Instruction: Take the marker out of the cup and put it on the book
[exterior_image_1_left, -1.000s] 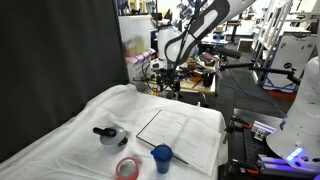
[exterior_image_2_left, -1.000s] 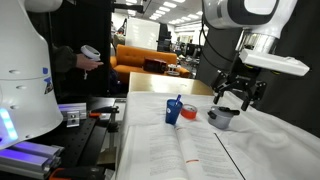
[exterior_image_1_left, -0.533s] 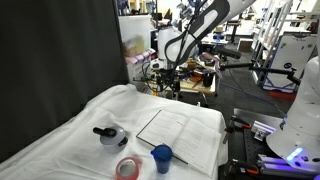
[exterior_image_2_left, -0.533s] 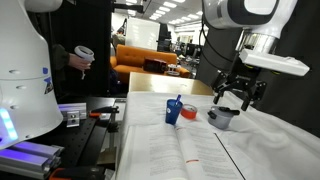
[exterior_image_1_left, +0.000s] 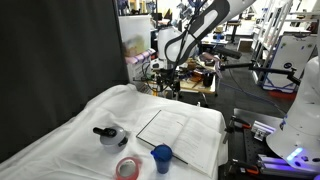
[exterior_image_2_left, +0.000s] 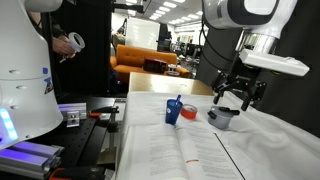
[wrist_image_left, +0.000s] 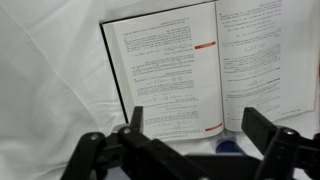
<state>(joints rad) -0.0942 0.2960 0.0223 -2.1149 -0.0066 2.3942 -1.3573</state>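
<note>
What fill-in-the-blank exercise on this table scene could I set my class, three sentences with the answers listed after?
1. The book lies ____ on the white cloth.
2. The cup that stands beside the book is ____ in colour.
3. The gripper has its fingers apart and holds ____.

Missing words: open; blue; nothing.
</note>
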